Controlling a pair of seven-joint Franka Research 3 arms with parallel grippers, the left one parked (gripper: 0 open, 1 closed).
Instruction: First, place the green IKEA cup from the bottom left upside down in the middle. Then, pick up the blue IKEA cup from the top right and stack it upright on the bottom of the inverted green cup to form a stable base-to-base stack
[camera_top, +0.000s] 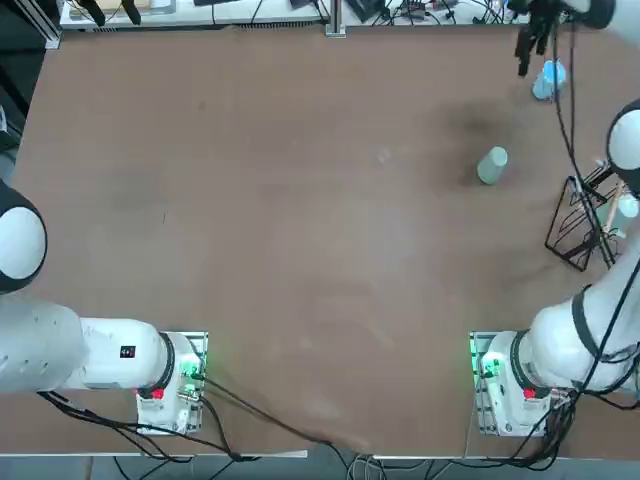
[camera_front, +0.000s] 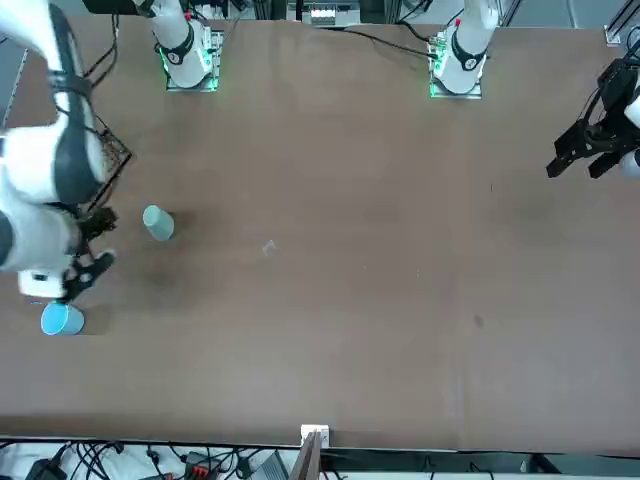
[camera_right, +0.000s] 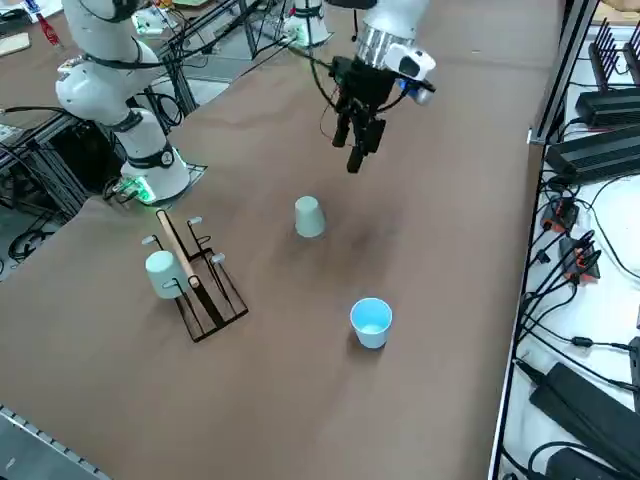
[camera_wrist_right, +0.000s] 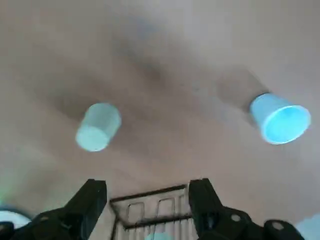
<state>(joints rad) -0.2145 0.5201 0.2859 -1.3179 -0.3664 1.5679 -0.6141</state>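
Note:
The green cup (camera_right: 309, 217) stands upside down on the brown table, in its right half in the top view (camera_top: 492, 165); it also shows in the front view (camera_front: 157, 222) and the wrist view (camera_wrist_right: 98, 126). The blue cup (camera_right: 371, 322) stands upright with its mouth up near the table's far right corner (camera_top: 548, 80) (camera_front: 62, 319) (camera_wrist_right: 280, 119). My right gripper (camera_right: 356, 150) hangs well above the table near both cups (camera_top: 523, 55) (camera_front: 98, 245). Its fingers are spread open (camera_wrist_right: 147, 192) and nothing is between them.
A black wire rack (camera_right: 205, 290) lies at the table's right edge (camera_top: 577, 225), with a pale cup (camera_right: 162, 275) on one of its pegs. Cables and equipment lie beyond the far edge (camera_right: 590, 250).

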